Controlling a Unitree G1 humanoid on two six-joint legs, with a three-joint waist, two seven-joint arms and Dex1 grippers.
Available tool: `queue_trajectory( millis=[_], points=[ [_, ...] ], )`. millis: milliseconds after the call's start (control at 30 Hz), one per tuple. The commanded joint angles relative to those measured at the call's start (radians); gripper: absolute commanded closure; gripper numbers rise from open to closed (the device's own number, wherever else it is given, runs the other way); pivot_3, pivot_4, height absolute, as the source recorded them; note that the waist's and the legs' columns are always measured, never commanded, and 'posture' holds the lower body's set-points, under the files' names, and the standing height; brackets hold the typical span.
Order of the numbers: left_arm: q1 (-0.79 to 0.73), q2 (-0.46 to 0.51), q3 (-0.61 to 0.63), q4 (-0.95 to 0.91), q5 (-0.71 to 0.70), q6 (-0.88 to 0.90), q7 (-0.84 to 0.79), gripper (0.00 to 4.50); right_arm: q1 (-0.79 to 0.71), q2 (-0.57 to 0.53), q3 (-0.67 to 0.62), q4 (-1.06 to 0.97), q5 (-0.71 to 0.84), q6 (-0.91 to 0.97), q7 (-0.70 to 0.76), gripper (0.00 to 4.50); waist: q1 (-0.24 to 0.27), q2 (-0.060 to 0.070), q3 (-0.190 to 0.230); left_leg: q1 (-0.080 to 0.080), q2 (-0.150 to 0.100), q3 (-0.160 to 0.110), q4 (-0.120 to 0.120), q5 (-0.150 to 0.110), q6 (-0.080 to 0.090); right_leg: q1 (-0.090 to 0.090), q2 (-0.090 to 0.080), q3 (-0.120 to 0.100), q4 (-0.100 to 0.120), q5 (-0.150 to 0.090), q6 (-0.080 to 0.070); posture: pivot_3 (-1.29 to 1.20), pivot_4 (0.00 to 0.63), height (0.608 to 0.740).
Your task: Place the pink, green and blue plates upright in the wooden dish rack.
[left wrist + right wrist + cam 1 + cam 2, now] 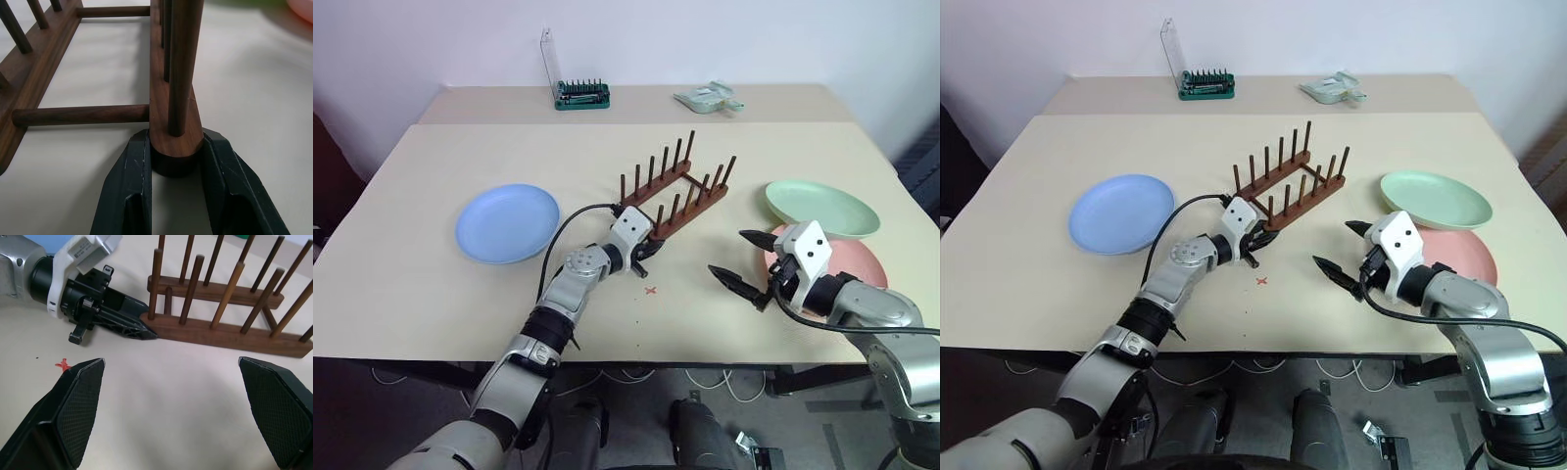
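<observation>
While the beige worktop (431, 294) spans most of the head view, the blue plate (507, 222) lies flat at centre left, and the green plate (820, 208) overlaps the pink plate (857, 262) at the right edge. At frame centre stands the empty wooden dish rack (671, 193). Clamped on the rack's near rail end is the left claw (177, 161). Lower right, the right claw (740, 259) hovers with fingers wide apart, holding nothing.

The wooden dish rack (671, 193) is dark brown on a cream table (431, 294). The plates are blue (507, 222), pale green (821, 207) and pink (858, 262). A red cross mark (651, 290) sits near the black-fingered, white-cased left gripper (651, 246).
</observation>
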Motion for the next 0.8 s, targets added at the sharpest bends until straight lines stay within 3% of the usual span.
queue_trajectory(
  millis=[33,300,533,633,700,800],
  points=[
    [0.03,0.05,0.006,-0.029,0.022,-0.033,-0.021,3.76,0.006,-0.007,-0.034,-0.044,0.018,0.004,-0.006,0.0,-0.004,0.0,0.0,0.0,0.0,0.0,0.0,0.0,0.0,0.0,0.0,0.0,0.0,0.0,0.0,0.0,0.15,0.74],
    [0.083,0.316,-0.01,-0.173,-0.092,-0.075,-0.478,3.76,0.111,-0.068,-0.054,-0.066,0.058,0.024,0.081,0.0,-0.02,0.0,0.0,0.0,0.0,0.0,-0.001,0.0,0.0,-0.001,0.0,0.0,0.002,0.0,0.0,0.0,0.15,0.74],
    [0.049,0.323,-0.019,-0.123,-0.127,-0.098,-0.638,3.76,0.106,-0.036,-0.017,-0.066,0.046,0.011,0.07,0.0,-0.017,0.0,0.0,0.0,0.0,-0.001,0.0,0.0,0.0,0.0,0.0,0.0,0.001,0.0,0.0,0.0,0.15,0.74],
    [0.014,0.304,-0.023,-0.061,-0.091,-0.119,-0.626,3.76,0.107,-0.032,-0.011,-0.064,0.039,0.006,0.065,0.0,-0.017,0.0,0.0,0.0,0.0,-0.001,0.0,0.0,0.0,0.0,0.0,0.0,0.001,0.0,0.0,0.0,0.15,0.74],
    [-0.007,0.288,-0.012,-0.016,-0.084,-0.133,-0.608,2.7,0.107,-0.035,-0.013,-0.067,0.039,0.007,0.062,0.0,-0.018,0.0,0.0,0.0,0.0,-0.001,0.0,0.0,0.0,0.0,0.0,0.0,0.001,0.0,0.0,0.0,0.15,0.74],
    [-0.018,0.281,-0.007,0.015,-0.071,-0.154,-0.59,1.46,0.109,-0.037,-0.014,-0.071,0.038,0.006,0.057,0.0,-0.022,0.0,0.0,0.0,0.0,-0.001,0.0,0.0,0.0,-0.001,0.0,0.0,0.001,0.0,0.0,0.0,0.15,0.74]
  ],
)
